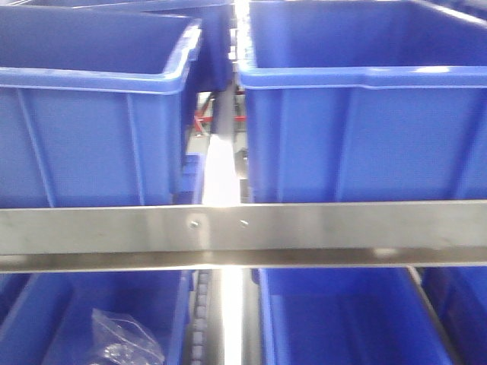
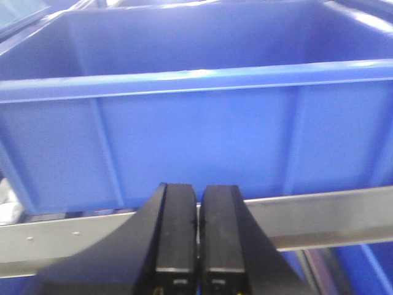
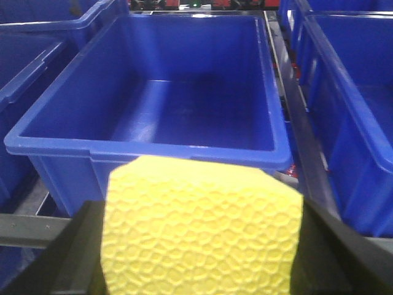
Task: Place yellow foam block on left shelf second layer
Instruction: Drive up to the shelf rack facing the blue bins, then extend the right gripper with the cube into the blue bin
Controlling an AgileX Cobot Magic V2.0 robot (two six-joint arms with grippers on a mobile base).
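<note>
Yellow and matte, the yellow foam block [image 3: 202,227] fills the 6 o'clock part of the right wrist view. Its near face is covered in a honeycomb-like pattern of shallow cells, and its upper corners look clipped. The right claw [image 3: 202,261] is spread to the block's width and grips it, with dark fingers [image 3: 67,258] against the block's sides at 9 and 3 o'clock. At 12 o'clock from the block stands an open blue bin [image 3: 37,138], with more bins at 3 and 9 o'clock. The left claw [image 2: 198,246] is closed, its fingers pressed together with nothing between them. It sits before a steel front rail [image 2: 331,212], and a large blue tub [image 2: 196,135] stands at 12 o'clock.
</note>
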